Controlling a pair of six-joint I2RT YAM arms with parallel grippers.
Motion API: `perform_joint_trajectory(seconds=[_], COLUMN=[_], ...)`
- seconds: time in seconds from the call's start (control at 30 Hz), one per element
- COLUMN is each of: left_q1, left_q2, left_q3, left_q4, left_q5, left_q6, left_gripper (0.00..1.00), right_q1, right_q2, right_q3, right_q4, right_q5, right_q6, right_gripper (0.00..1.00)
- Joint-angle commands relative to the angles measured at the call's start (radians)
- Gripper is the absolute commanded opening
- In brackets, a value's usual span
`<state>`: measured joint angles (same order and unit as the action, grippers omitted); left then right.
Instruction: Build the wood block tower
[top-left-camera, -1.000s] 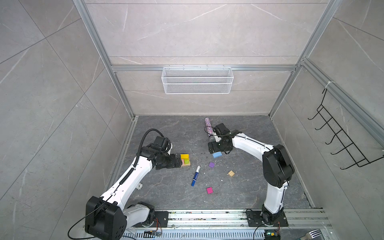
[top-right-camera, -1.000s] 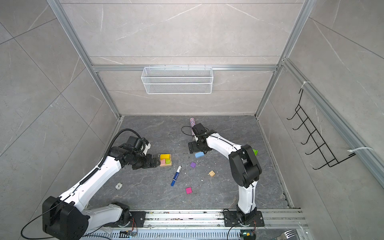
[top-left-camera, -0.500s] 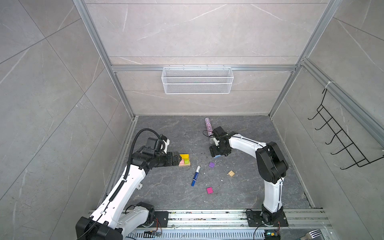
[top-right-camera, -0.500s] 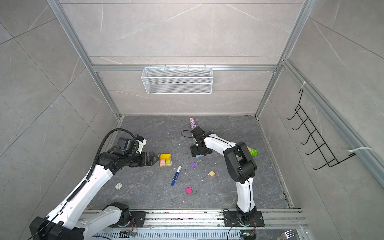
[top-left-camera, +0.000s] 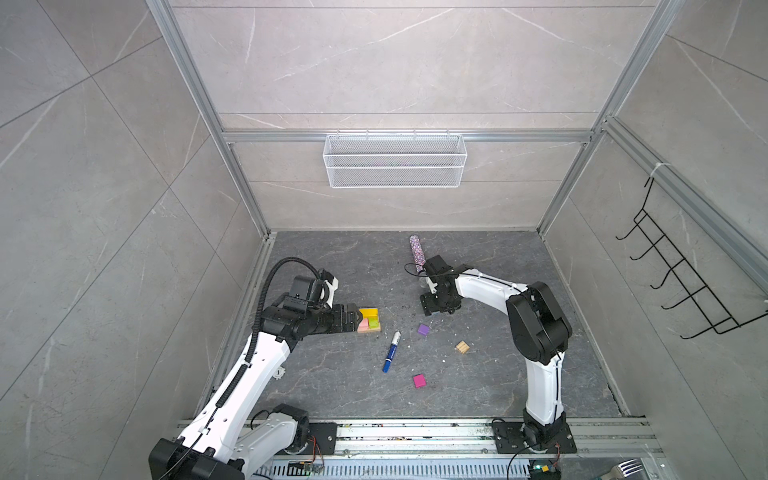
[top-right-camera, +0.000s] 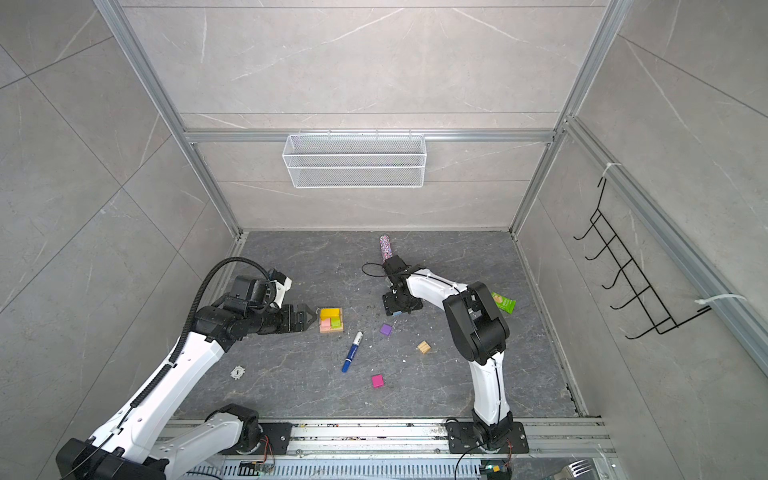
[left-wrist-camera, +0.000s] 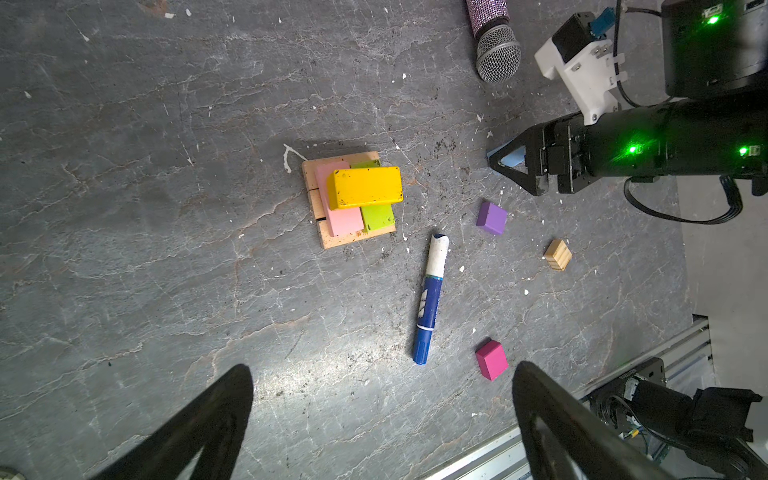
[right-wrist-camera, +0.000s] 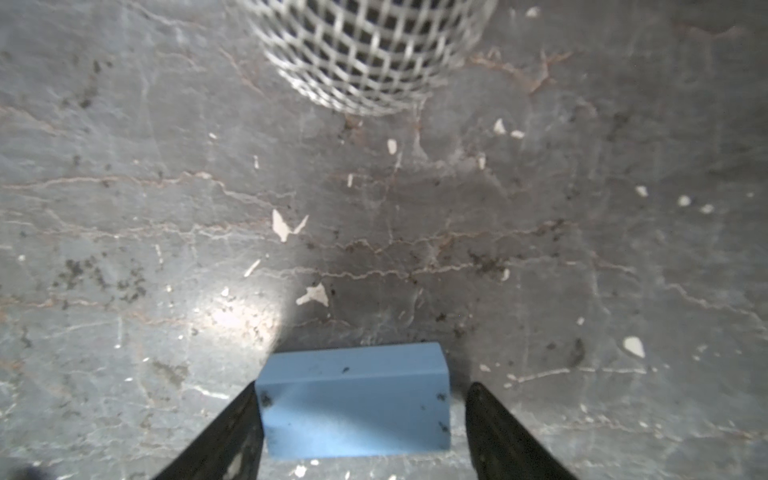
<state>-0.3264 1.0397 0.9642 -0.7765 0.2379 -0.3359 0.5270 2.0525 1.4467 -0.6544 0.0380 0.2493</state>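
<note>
Blue block (right-wrist-camera: 353, 411) lies on the table (left-wrist-camera: 166, 249) between the fingers of the right end effector (right-wrist-camera: 362, 386), part open, one side touching it. Left end effector (left-wrist-camera: 382, 368) is wide open and empty, near the tower (left-wrist-camera: 353, 195).

Legible text: none in any view
Marker pen (left-wrist-camera: 430, 299): white print on the blue barrel, too blurred to read; the pen lies ahead of the left gripper (left-wrist-camera: 382, 368), apart from its fingers
Round white disc (top-right-camera: 237, 372): a dark mark on its face, too small to tell figure from letter; it lies back from the left gripper, beside that arm
</note>
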Motion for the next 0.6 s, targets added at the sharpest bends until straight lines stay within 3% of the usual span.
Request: perform_joint_trajectory(seconds=[0.0,0.23,0.37,0.57], left_q1=[0.005,0.006,0.005,0.007], left_q2=[0.005,0.005,0.005,0.009], left_q3=[0.006,0.007,0.007,0.007], left_q4=[0.007,0.006,0.006,0.000], left_q5=[-0.006,-0.008,-0.008,-0.016], left_q6=[0.022,0.021,0.021,0.015], left_gripper=[1.00,1.00,1.00,1.00], right_q1=[0.007,0.012,0.018,0.033], right_q2=[0.036,0.047,0.045,0.003], right_q3=[0.017,0.018,0.014,-0.003], right_q4=[-0.007,0.001,-0.005,-0.009], right_q5=[0.029,0.017,0.017,0.019], right_q6=[-0.006,-0.010,0.000,0.100], right_gripper=[0.62,0.53,0.43,0.32])
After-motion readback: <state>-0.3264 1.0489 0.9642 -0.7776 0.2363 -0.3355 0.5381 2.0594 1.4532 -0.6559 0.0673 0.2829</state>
